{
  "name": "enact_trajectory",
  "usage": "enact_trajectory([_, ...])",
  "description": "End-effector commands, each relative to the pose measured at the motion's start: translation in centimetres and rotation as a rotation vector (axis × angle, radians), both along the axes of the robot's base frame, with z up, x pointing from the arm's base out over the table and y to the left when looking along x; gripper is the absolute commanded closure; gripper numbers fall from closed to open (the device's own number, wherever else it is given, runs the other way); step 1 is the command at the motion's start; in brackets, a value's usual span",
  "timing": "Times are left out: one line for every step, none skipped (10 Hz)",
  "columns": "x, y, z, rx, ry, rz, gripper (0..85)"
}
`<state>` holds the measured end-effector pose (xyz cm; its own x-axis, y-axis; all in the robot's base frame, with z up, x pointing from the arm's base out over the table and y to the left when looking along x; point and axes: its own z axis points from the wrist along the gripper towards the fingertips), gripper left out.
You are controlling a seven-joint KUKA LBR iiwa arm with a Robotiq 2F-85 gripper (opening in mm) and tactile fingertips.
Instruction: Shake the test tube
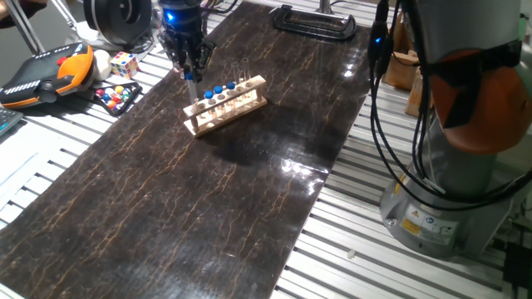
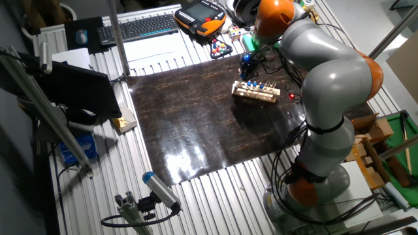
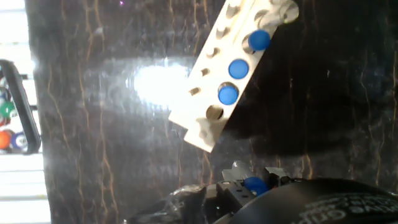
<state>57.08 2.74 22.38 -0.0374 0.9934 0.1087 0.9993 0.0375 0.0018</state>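
Observation:
My gripper [image 1: 190, 73] hangs just above the left end of the wooden rack [image 1: 249, 101], shut on a slim clear test tube [image 1: 192, 88] that points down from the fingers. In the hand view the tube's blue cap [image 3: 252, 183] sits between the fingers. The rack [image 3: 205, 127] holds three more blue-capped tubes [image 3: 228, 94] in a row, and the hole nearest its end [image 3: 214, 112] is empty. Two taller clear tubes [image 1: 242, 75] stand at the rack's far end. The other fixed view shows the gripper [image 2: 246, 67] beside the rack [image 2: 256, 93].
A black mat [image 1: 208, 208] covers the table. Left of it lie an orange-and-black pendant [image 1: 46, 71], a puzzle cube [image 1: 125, 63] and a tray of coloured balls [image 1: 116, 97]. A black tray [image 1: 312, 20] sits at the far edge. The arm's base [image 1: 449, 199] stands at the right.

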Motion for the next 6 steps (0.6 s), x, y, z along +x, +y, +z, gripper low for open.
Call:
enact_trajectory([-0.05, 0.4, 0.2, -0.006, -0.001, 0.029, 84.3])
enact_trajectory([-0.11, 0.8, 0.2, -0.001, -0.001, 0.026, 84.3])
enact_trajectory([-0.21, 1.3, 0.1, 0.041, 0.004, -0.01, 84.3])
enact_trajectory([-0.34, 1.7, 0.0, 0.08, 0.008, -0.039, 84.3])
enact_trajectory([-0.45, 2.0, 0.0, 0.103, 0.004, -0.06, 84.3])
enact_trajectory([-0.4, 1.9, -0.1, 0.094, -0.003, -0.044, 84.3])
